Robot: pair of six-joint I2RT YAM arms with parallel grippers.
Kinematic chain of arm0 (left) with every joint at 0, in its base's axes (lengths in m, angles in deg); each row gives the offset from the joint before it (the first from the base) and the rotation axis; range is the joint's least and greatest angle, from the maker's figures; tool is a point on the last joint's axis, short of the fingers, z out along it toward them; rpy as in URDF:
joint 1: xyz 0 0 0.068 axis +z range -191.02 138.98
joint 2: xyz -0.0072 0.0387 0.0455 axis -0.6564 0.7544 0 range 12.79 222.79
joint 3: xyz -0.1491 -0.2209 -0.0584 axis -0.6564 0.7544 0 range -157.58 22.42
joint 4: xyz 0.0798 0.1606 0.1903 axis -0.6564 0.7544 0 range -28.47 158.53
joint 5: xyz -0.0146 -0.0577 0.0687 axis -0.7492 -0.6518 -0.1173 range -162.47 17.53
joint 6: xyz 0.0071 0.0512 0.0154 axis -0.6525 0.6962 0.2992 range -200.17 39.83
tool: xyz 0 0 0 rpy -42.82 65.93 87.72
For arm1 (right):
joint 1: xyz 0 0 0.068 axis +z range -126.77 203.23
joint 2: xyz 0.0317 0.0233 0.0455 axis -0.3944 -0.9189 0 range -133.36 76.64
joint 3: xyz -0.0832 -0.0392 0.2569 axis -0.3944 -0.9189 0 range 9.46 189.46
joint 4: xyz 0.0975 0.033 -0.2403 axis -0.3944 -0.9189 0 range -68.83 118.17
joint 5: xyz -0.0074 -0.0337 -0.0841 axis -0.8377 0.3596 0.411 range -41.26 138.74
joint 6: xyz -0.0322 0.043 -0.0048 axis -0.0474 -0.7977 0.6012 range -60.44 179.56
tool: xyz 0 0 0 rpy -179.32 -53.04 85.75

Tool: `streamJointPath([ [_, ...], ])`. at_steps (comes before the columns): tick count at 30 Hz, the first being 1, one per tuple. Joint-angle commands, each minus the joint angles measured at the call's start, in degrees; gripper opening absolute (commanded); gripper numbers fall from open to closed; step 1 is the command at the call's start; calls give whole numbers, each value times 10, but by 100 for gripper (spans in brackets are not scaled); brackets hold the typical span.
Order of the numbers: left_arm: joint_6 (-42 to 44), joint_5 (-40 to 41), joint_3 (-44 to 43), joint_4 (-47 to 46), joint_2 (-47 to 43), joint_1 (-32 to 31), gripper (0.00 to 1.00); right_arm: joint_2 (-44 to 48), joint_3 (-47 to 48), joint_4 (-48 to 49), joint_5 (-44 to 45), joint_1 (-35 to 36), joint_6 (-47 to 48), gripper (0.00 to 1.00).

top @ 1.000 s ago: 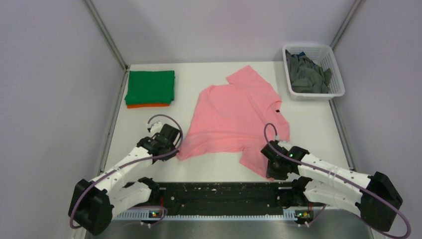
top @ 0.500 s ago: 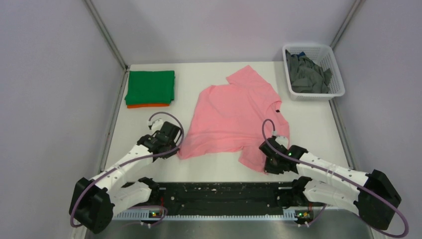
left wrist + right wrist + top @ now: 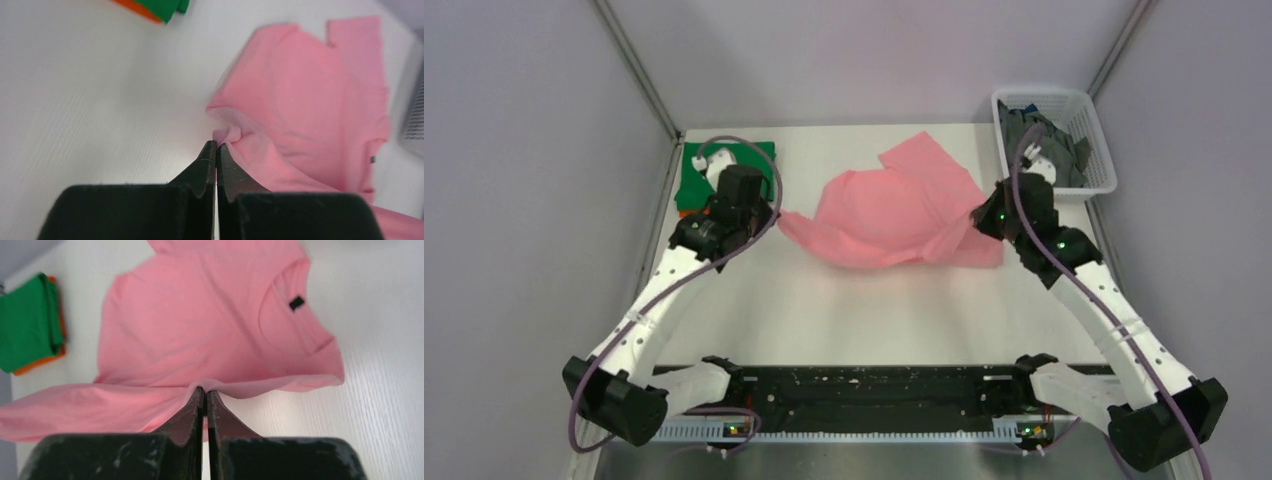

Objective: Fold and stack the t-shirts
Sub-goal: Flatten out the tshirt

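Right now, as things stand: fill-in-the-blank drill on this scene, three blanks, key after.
The left tool and right tool are each shut on the ____ t-shirt.
Under the green t-shirt lies a folded shirt coloured ____.
The white basket holds dark ____ shirts.
Missing: pink; orange; grey.

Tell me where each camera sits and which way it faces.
Top: high behind the left arm and right arm, facing down onto the table; both arms show.
Left wrist: on the left arm, facing along its shut jaws at the pink shirt's pinched edge.
Right wrist: on the right arm, facing over its shut jaws across the shirt.
Shared: all three see the pink shirt and green shirt.
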Motion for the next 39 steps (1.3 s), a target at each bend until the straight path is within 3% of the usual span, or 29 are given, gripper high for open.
streamJointPath([
  [1,35,53,-108,17,-73,7,0,36,127,6,29,-25,70,0],
  [7,76,57,-210,20,-165,7,0,70,296,-31,49,-26,115,0],
  [14,104,-9,-322,5,-256,7,0,73,506,-74,-31,-26,153,0],
  [24,108,-90,-418,2,-284,7,0,50,708,-111,-127,-26,177,0],
  [28,108,-84,-416,2,-279,8,0,40,720,-110,-115,-26,187,0],
  [32,112,-57,-393,-2,-259,8,0,37,673,-86,-70,-26,207,0],
  [39,109,76,-246,-36,-198,7,0,32,432,49,66,-26,252,0],
])
